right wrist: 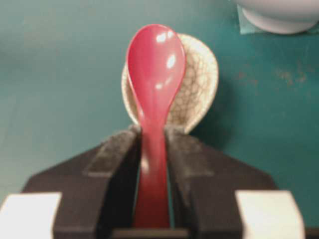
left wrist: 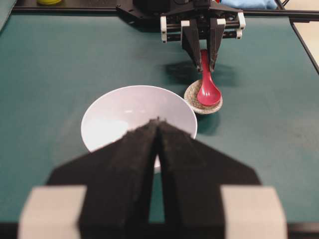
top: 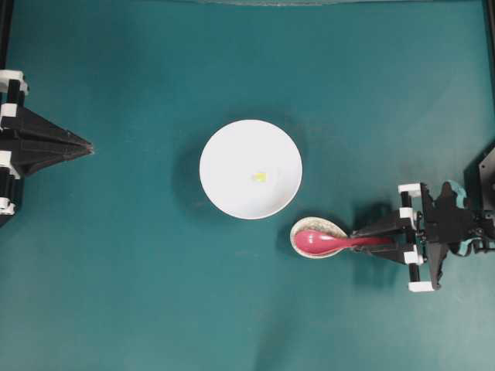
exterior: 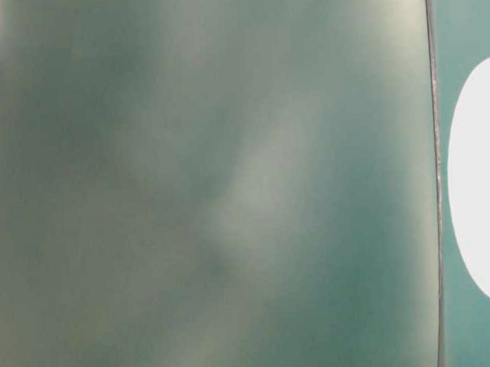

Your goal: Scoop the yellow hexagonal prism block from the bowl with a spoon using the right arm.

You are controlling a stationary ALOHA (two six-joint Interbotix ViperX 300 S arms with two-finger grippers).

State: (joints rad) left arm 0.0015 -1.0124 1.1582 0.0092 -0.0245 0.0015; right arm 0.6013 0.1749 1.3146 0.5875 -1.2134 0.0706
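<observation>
Though unlifted, spoon (right wrist: pixel 155 74) within right claw (right wrist: pixel 152 144).

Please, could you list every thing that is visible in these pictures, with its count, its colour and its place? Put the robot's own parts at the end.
table: one, teal green, under everything.
bowl: one, plain white, near the middle of the table.
yellow hexagonal prism block: one, bright yellow, inside the bowl.
small dish: one, off-white with crackle lines, just beside the bowl on the right arm's side.
spoon: one, glossy pink-red, scoop over the small dish, handle between the right gripper's fingers.
left gripper: one, black with white blocks, at the left edge of the overhead view, shut, holding nothing.
right gripper: one, black with white blocks, closed on the spoon's handle.
</observation>
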